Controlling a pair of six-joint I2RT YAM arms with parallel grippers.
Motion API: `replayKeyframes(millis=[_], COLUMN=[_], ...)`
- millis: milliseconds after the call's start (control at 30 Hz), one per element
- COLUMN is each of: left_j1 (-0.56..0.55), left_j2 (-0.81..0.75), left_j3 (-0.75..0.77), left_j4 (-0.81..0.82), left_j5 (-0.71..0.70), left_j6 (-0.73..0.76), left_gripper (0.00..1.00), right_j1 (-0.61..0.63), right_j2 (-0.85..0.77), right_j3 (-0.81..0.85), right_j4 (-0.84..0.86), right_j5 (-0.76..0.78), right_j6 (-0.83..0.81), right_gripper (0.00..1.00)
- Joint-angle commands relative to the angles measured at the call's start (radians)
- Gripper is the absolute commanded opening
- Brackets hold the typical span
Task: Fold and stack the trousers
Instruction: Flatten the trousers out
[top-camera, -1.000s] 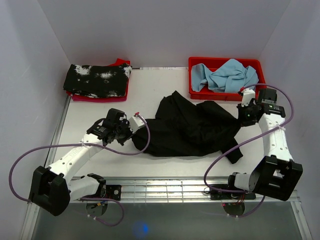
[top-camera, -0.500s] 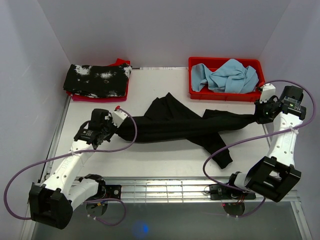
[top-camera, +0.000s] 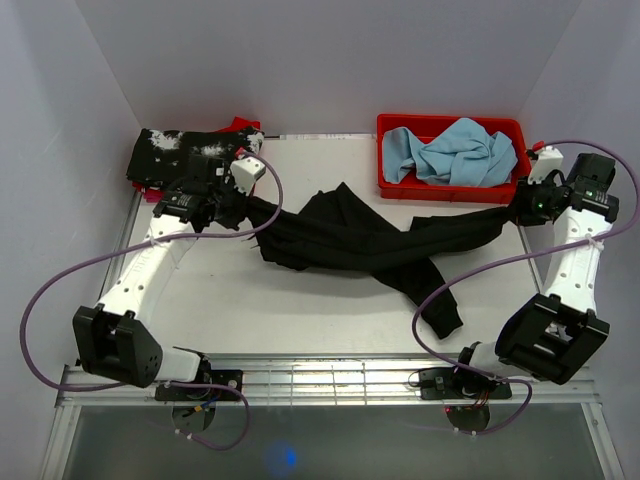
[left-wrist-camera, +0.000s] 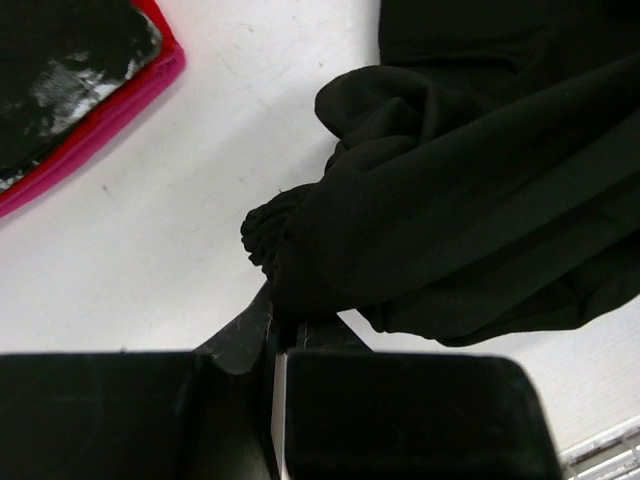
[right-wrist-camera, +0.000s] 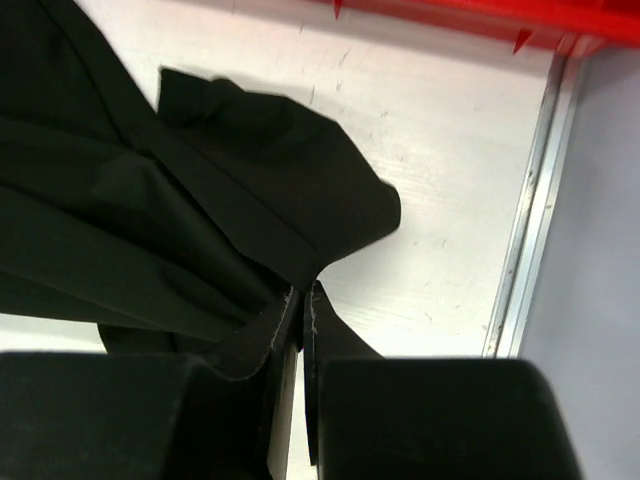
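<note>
The plain black trousers (top-camera: 370, 245) hang stretched across the middle of the table between my two grippers, with one leg end trailing toward the front right (top-camera: 440, 318). My left gripper (top-camera: 240, 205) is shut on the left end of the trousers (left-wrist-camera: 420, 200), next to the folded pile at the back left. My right gripper (top-camera: 520, 212) is shut on the right end of the trousers (right-wrist-camera: 180, 210), just in front of the red bin. In both wrist views the jaws pinch black fabric.
A folded black garment with white splotches (top-camera: 185, 160) lies on a red-pink piece (left-wrist-camera: 90, 130) at the back left. A red bin (top-camera: 450, 185) holding light blue cloth (top-camera: 450, 150) stands at the back right. A metal rail (right-wrist-camera: 525, 210) runs along the table's right edge.
Both grippers have moved apart and toward the back, the left one up to the folded pile and the right one to the far right, pulling the bunched trousers out long.
</note>
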Motion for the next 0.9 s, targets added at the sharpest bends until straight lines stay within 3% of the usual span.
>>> replayKeyframes(millis=[0,133,267,467,600,767,867], left_j1=[0.008,0.008,0.008,0.008,0.008,0.008,0.008], left_j2=[0.040,0.042,-0.075,-0.358,-0.483,-0.501,-0.471], left_j3=[0.094,0.128,0.035,-0.097,-0.124,-0.076,-0.046], left_j4=[0.011,-0.013,0.023,-0.008,-0.114,-0.151,-0.135], left_j5=[-0.077,-0.106,-0.117,0.056,0.137,0.211,0.216], left_j6=[-0.048,-0.014,0.001,0.044,0.053,-0.048,-0.114], left_gripper=[0.00,0.00,0.00,0.00,0.00,0.00,0.00], right_j1=[-0.001,-0.001,-0.004,-0.007,-0.007,0.047,0.149], right_j2=[0.011,0.012,-0.060,-0.202,-0.299,-0.273,-0.192], right_j3=[0.090,0.123,0.077,0.026,0.009,-0.086,-0.121], right_j4=[0.070,0.062,0.102,0.091,0.042,0.105,0.190], right_j5=[-0.042,-0.005,-0.036,-0.069,-0.143,-0.155,-0.080], right_j6=[0.043,0.020,-0.028,-0.063,-0.152,-0.083,-0.024], right_gripper=[0.08,0.08,0.08,0.08,0.08,0.08,0.08])
